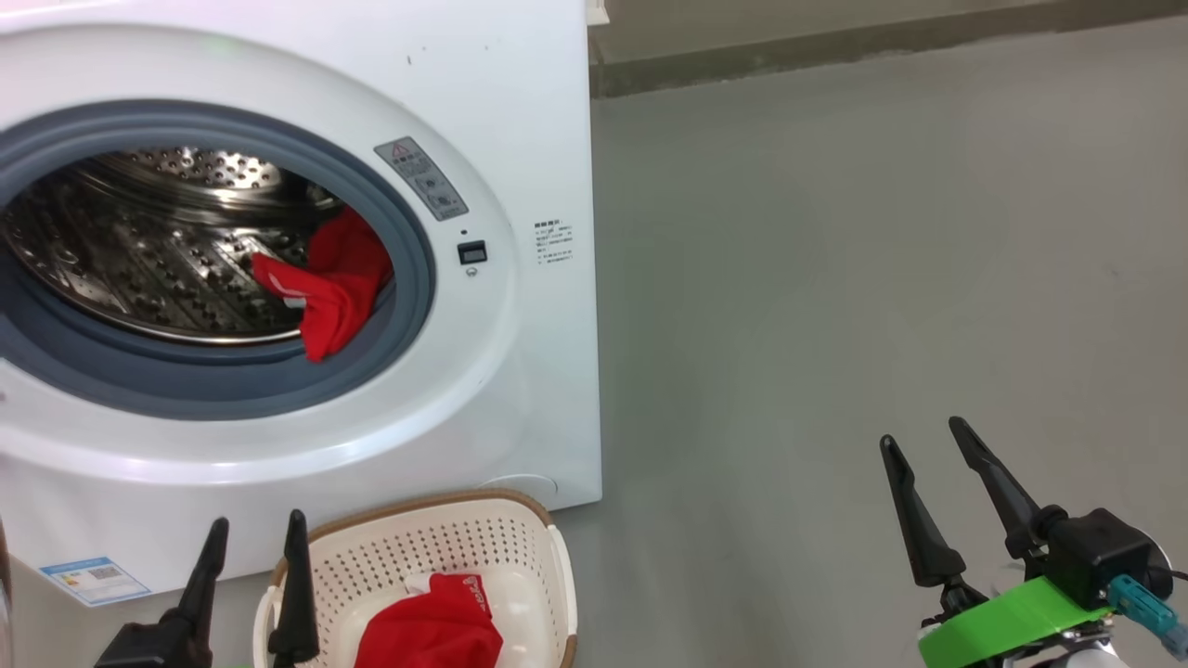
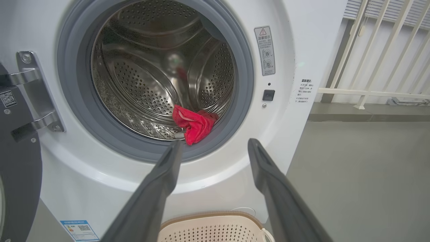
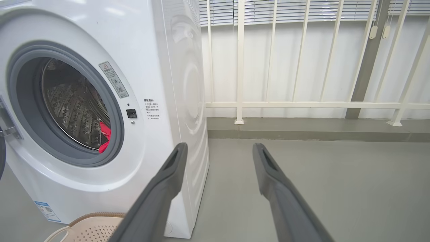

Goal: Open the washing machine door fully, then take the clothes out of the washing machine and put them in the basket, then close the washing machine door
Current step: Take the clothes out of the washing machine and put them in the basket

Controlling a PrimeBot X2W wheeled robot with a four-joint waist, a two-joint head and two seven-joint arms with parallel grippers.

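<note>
One red garment [image 1: 432,631] lies in the basket [image 1: 445,547], another garment [image 1: 329,288] remains at 4 o'clock in the washer drum [image 1: 139,250], door [image 2: 18,168] open, left gripper [image 1: 258,518] and right gripper [image 1: 921,430] spread, empty; closing outstanding.

The scene was lit brightly and evenly by soft, diffuse light; only faint shadows were cast on the grey floor [image 1: 835,278]. Sharp glints were thrown off the steel drum [image 1: 139,250], and a mild sheen was carried by the washing machine [image 1: 520,111]. In the wrist views the railing [image 3: 302,105] was bowed toward the edges, and the left gripper [image 2: 215,144], close to the lens, was rendered slightly soft.
</note>
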